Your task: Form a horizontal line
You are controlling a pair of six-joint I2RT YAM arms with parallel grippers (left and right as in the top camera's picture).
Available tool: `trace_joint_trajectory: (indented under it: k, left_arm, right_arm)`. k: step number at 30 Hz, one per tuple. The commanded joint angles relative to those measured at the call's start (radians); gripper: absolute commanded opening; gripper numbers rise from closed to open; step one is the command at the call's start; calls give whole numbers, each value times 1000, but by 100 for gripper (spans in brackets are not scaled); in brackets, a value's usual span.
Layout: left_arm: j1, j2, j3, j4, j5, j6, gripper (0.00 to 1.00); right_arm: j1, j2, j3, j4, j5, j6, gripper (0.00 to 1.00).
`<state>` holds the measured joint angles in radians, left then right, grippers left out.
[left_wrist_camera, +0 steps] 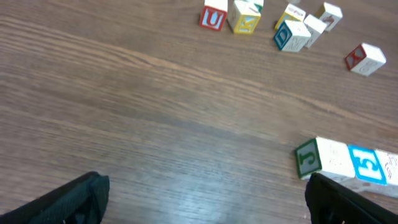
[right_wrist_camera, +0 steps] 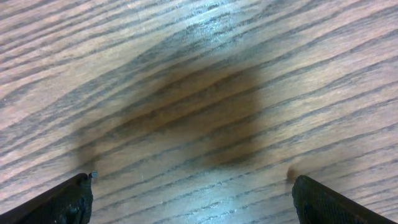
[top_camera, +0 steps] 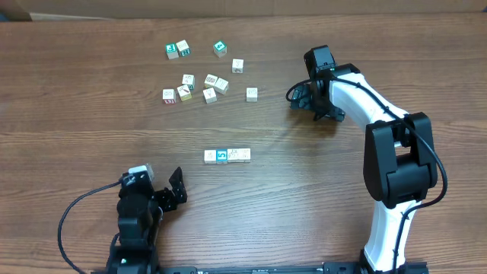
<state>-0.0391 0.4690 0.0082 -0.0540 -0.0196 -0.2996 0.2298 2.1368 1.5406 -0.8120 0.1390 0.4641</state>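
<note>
Fifteen wooden cubes: four in the horizontal line (one blue-faced), eleven loose cubes; one left arm, one right arm.

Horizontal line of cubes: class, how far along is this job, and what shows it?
Done, it seems: the horizontal line stands mid-table, four cubes side by side, the blue "5" second from the left. In hand: nothing; the left fingers and right fingers are spread wide, empty, apart from the row. Left: perhaps nothing; the loose cubes beyond lie scattered, unneeded unless the line should grow.
</note>
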Motion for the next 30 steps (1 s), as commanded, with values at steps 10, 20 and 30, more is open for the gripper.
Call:
trace_joint_trajectory:
  k: [10,20,30]
  left_arm:
    - [-1,-313,-3,-24,-5,99,100]
    - [-1,-466,-3,-26,13,120,100]
    - [-1,-465,-3,-24,11,120,100]
  right_arm:
    - [3,11,-3,0,14,-1,100]
    - [3,11,-3,0,14,-1,100]
    - [3,11,-3,0,14,-1,100]
